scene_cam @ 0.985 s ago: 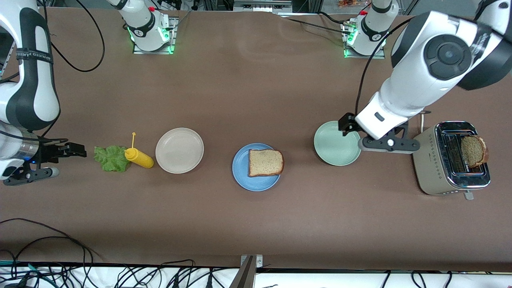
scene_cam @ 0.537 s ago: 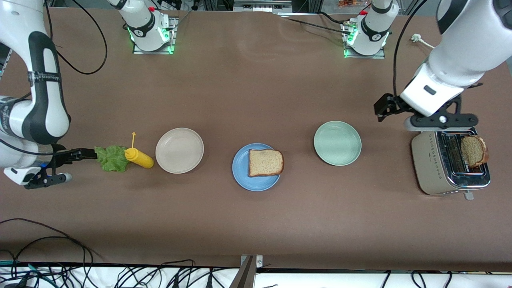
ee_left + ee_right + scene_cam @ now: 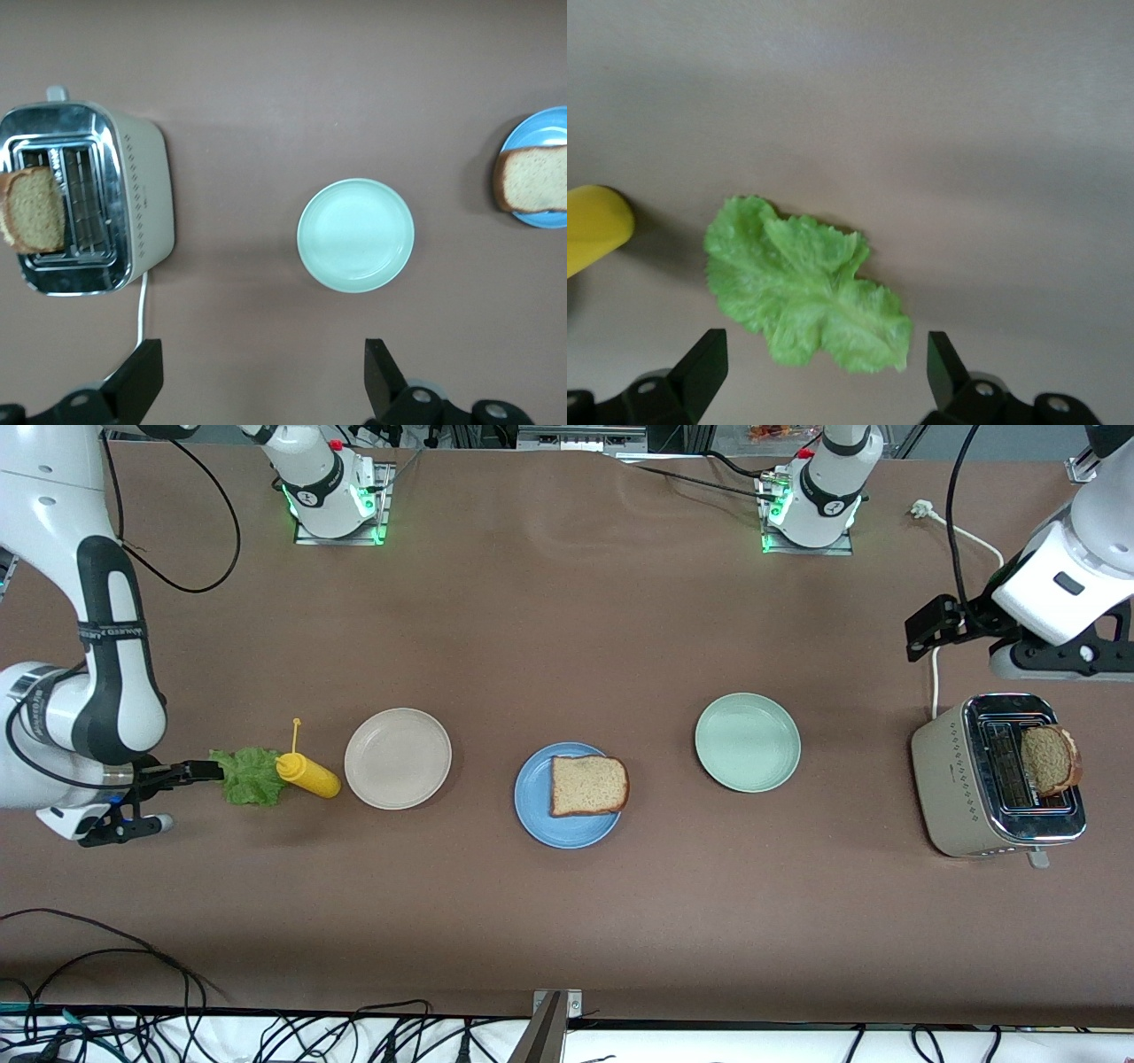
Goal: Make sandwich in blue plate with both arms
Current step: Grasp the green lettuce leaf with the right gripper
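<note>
I have one bread slice (image 3: pixel 588 785) on the blue plate (image 3: pixel 542 824); lettuce (image 3: pixel 247 776) still on the counter under my spread, empty right hand (image 3: pixel 190 772), second slice (image 3: pixel 1049 759) in the toaster (image 3: pixel 970 779) near my released left hand (image 3: pixel 930 627).

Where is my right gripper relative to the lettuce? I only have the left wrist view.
Observer: The right gripper is open, at the edge of the lettuce leaf, not gripping it.
Operator: Anything close to the leaf?
Observer: A yellow squeeze bottle lies beside it, between the leaf and a beige plate.
Operator: And where is my left gripper?
Observer: The left gripper is open and empty, above bare table near the toaster, which holds a slice of bread.
</note>
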You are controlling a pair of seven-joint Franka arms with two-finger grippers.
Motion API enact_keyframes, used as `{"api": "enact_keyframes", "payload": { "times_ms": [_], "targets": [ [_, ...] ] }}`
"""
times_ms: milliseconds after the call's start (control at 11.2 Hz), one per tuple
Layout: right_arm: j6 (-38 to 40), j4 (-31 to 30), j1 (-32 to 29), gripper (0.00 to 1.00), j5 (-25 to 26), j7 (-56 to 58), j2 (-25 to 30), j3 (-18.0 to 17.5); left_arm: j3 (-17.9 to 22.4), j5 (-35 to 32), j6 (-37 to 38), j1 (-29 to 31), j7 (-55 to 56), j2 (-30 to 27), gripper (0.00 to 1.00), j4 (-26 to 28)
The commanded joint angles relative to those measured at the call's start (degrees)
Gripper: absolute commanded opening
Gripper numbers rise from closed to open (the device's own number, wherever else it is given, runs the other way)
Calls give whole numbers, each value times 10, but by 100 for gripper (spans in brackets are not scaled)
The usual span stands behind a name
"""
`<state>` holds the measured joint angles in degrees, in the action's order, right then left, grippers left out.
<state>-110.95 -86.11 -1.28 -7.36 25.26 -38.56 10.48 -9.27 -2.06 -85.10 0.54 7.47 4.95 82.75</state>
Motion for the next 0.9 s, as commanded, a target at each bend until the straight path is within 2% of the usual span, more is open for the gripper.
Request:
{"api": "enact_keyframes", "payload": {
  "times_ms": [0, 179, 358, 448, 806],
  "targets": [
    [-22, 7, -6, 100, -12, 16, -35, -19, 33, 11, -6, 2, -65, -72, 100, 86],
    [-30, 8, -6, 100, -11, 17, -43, -26, 45, 13, -9, 2, -88, -91, 100, 113],
    [-59, 7, -7, 100, -11, 31, -49, -27, 58, 20, -14, 2, -100, -89, 100, 116],
    [-66, 7, -7, 90, -12, 43, -54, -26, 71, 20, -20, 2, -125, -86, 100, 117],
    [-80, 6, -7, 92, -13, 45, -68, -27, 80, 17, -30, 0, -130, -72, 100, 115]
  ]
}}
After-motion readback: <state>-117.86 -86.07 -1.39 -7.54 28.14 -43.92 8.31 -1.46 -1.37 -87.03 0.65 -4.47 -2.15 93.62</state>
